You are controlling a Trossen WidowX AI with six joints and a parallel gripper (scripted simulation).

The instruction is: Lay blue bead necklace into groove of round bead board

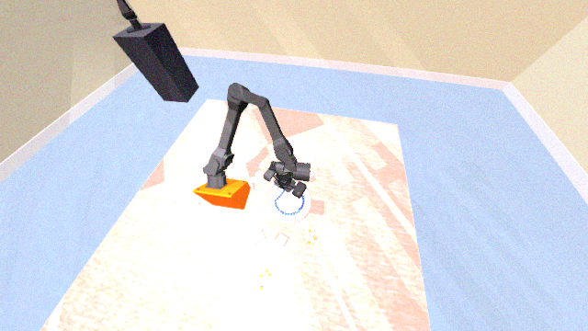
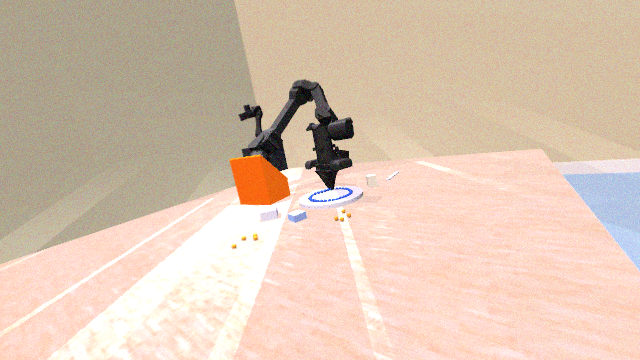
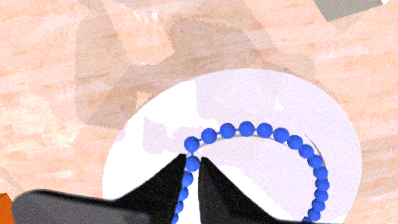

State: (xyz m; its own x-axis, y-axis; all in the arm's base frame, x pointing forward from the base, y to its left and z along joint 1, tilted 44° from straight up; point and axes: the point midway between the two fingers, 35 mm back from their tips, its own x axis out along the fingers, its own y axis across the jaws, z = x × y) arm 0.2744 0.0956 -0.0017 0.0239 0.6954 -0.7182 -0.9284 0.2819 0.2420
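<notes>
The round white bead board (image 1: 307, 205) (image 2: 358, 196) (image 3: 280, 95) lies flat on the table. The blue bead necklace (image 1: 289, 213) (image 2: 320, 201) (image 3: 246, 128) lies on it as a loop. In the wrist view its far and right sides curve near the thin groove line, while its left side runs fairly straight inward from a corner bead. My gripper (image 2: 331, 188) (image 3: 192, 161) points down low over the board, its fingertips nearly together around a bead just below that corner. It is shut on the necklace. The fingers hide part of the loop and board.
An orange wedge block (image 1: 230, 199) (image 2: 255, 182) stands at the arm's base. A white block (image 2: 269, 215), a blue block (image 2: 297, 216) and small orange beads (image 2: 342, 219) lie in front of the board. A pale block (image 2: 371, 180) and a white stick (image 2: 393, 175) lie behind it.
</notes>
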